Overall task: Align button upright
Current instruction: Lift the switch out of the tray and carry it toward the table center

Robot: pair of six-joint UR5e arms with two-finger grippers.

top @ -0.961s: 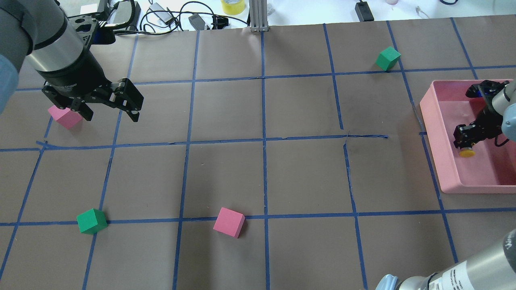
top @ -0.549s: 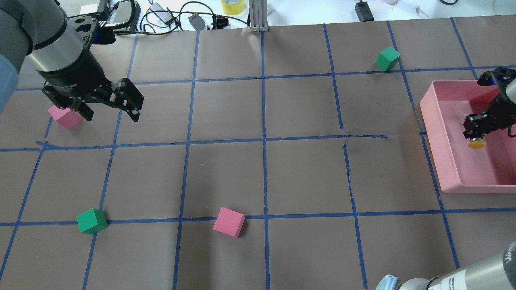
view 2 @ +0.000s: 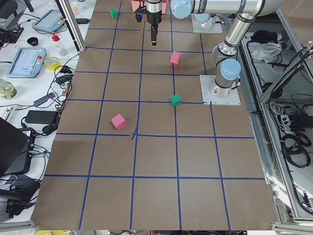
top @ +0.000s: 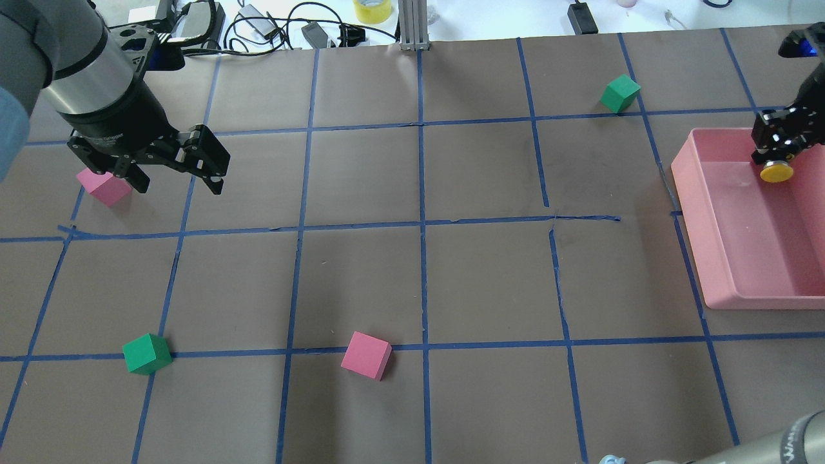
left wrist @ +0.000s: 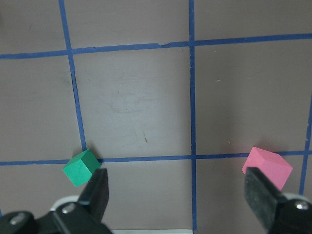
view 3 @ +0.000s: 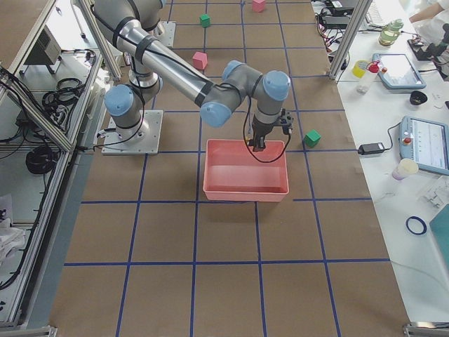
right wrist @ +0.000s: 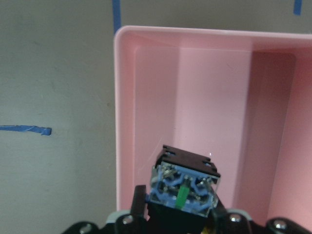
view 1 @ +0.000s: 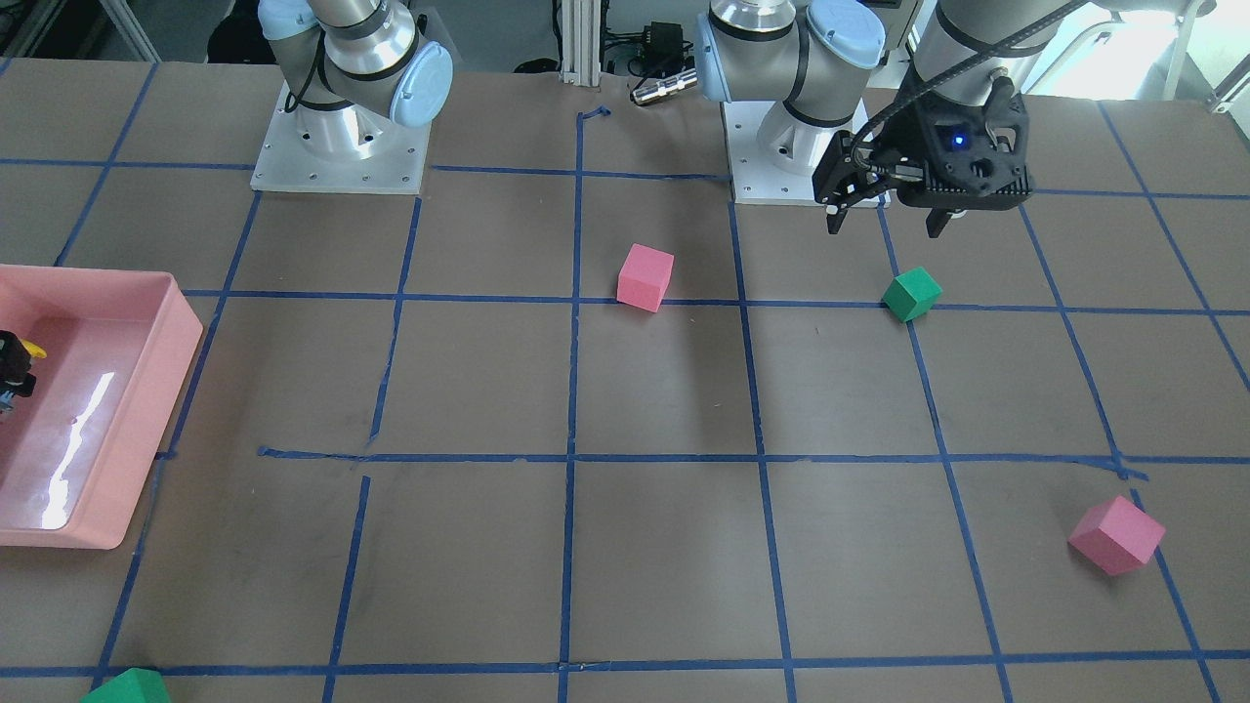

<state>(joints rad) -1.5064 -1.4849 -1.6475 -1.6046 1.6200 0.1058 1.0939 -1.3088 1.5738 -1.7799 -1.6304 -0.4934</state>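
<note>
on brown table, blue tape grid; cables beyond; button gripped aloft

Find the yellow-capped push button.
Overhead view, far right: the yellow-capped push button is clamped in the right gripper, above the far end of the pink plastic tray.

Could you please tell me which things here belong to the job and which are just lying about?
Job in hand:
button; right end effector, shut on it.

Lying about:
bin; centre pink cube; left pink cube; near green cube; far green cube; left end effector, open and empty.
</note>
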